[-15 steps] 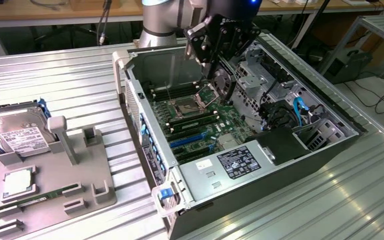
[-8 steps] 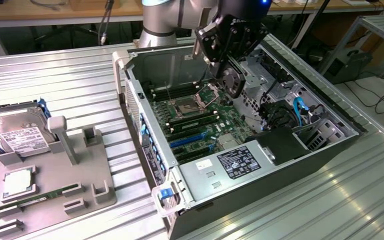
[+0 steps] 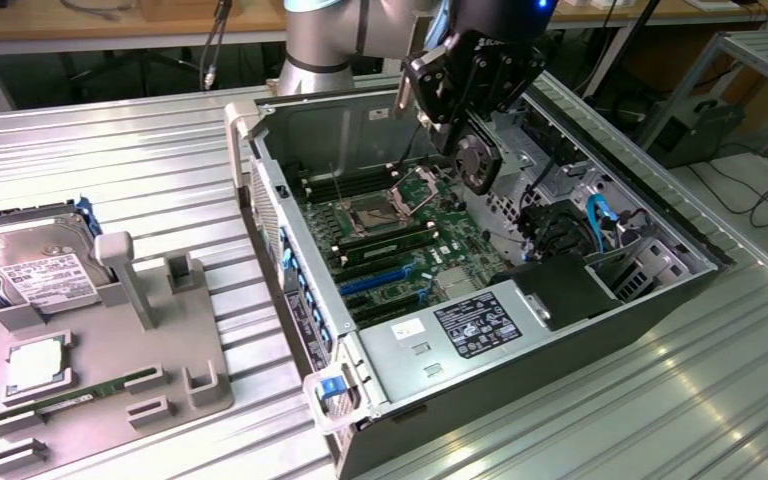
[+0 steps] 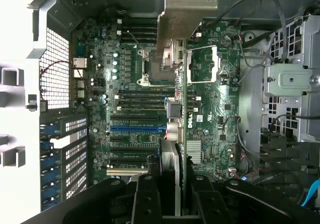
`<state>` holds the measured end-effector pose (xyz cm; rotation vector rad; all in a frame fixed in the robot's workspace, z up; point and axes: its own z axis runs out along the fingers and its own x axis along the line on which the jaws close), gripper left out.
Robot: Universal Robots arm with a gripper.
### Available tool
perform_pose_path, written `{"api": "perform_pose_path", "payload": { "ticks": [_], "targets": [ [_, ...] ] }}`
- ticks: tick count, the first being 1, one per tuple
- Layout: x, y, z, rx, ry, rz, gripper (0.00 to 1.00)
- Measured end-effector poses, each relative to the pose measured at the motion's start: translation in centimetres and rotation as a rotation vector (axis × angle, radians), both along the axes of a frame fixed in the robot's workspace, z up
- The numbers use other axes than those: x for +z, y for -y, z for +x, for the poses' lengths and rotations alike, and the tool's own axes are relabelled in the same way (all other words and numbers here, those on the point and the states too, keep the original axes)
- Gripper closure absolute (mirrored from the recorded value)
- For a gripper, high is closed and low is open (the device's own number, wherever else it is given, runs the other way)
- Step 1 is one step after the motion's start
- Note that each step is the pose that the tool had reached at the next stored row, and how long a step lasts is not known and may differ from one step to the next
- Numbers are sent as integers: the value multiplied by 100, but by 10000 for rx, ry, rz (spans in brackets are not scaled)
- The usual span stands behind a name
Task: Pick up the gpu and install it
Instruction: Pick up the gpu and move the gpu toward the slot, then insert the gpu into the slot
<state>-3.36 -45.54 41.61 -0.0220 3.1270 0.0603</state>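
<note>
On the ribbed metal table nearest the exterior camera, a grey parts holder carried a RAM stick and, at its far end, a hard drive. Beyond it, toward the exterior view's right, an open computer case lay on its side with its motherboard exposed. Farther back, the gripper was clamped on the gpu, holding the card on edge above the board near the processor sockets, its pale bracket at the end away from the fingers.
</note>
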Motion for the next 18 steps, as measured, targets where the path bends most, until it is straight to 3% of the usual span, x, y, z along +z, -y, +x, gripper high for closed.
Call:
{"api": "perform_pose_path", "payload": {
  "ticks": [9, 18],
  "targets": [
    [0, 0, 0, 65, 0, 1, 72],
    [0, 0, 0, 1519, 0, 0, 72]
  ]
}}
